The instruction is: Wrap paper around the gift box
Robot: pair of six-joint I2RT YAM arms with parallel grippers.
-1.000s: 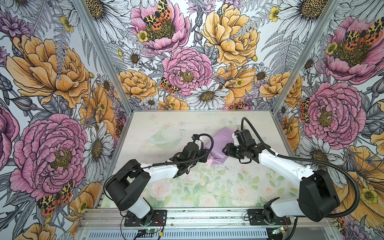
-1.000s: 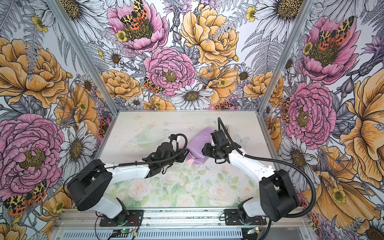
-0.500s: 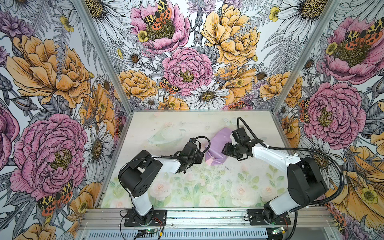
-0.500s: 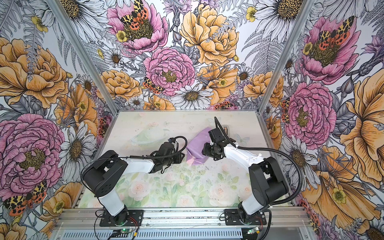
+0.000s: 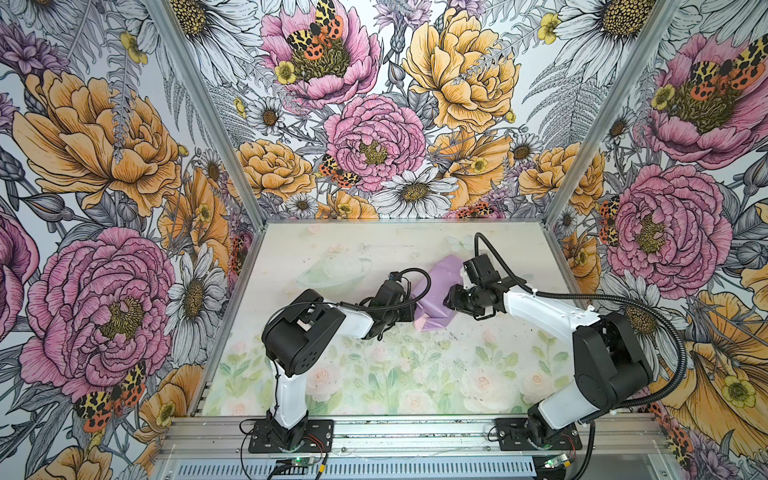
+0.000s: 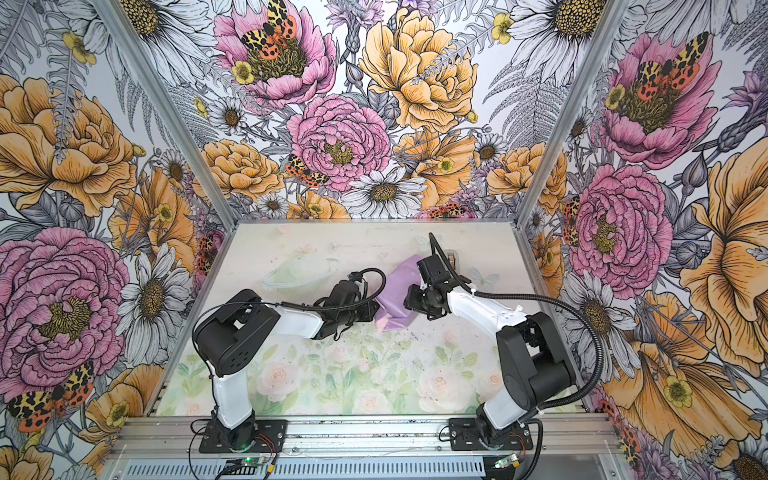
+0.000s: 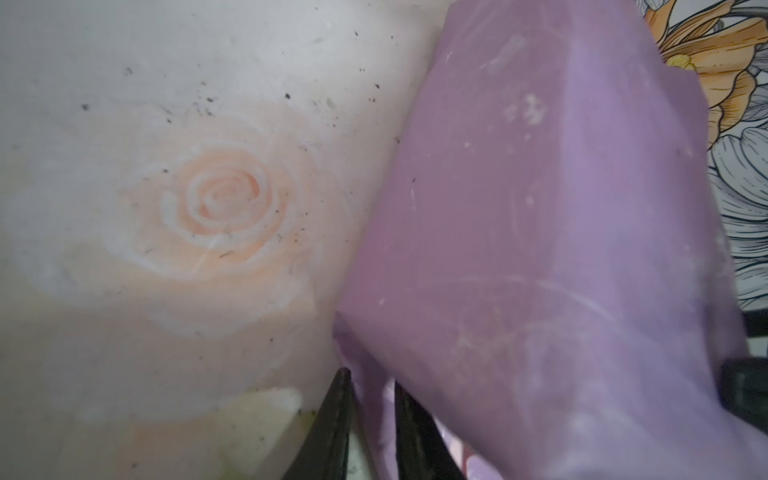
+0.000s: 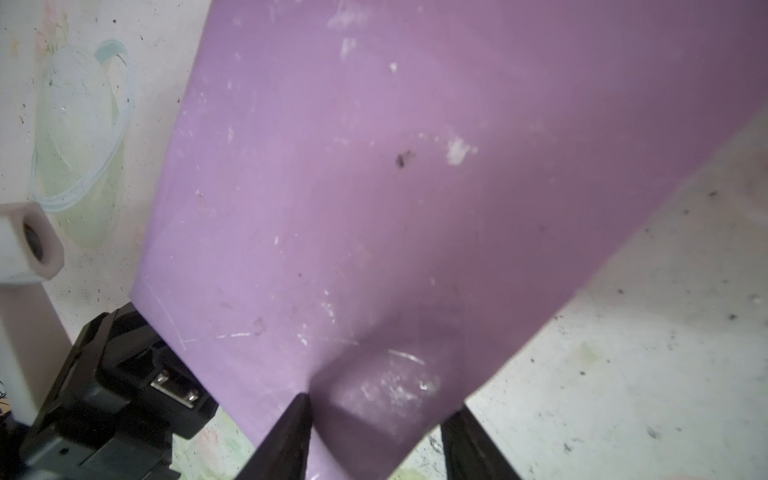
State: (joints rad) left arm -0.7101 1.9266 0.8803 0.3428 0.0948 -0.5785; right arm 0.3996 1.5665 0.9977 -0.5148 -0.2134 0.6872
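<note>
Paper (image 5: 436, 291), lilac face out, bunched over a boxy shape, middle of the bench (image 5: 374, 245), nearer the back edge. Gift box itself hidden. Left gripper (image 7: 374, 399) nearly closed, not yet shut around a paper fold. Right gripper (image 8: 380, 419) half-spread, across a paper-covered corner.

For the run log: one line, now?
paper: lilac side out | box: hidden | left fingers: nearly shut around paper | right fingers: half open across paper

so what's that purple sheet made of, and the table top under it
The paper: thin coated paper or film, likely; lilac, slight sheen, sharp creases, white scuffs. The table: matte printed surface, faded roses and dark specks; the material underneath is unclear.
</note>
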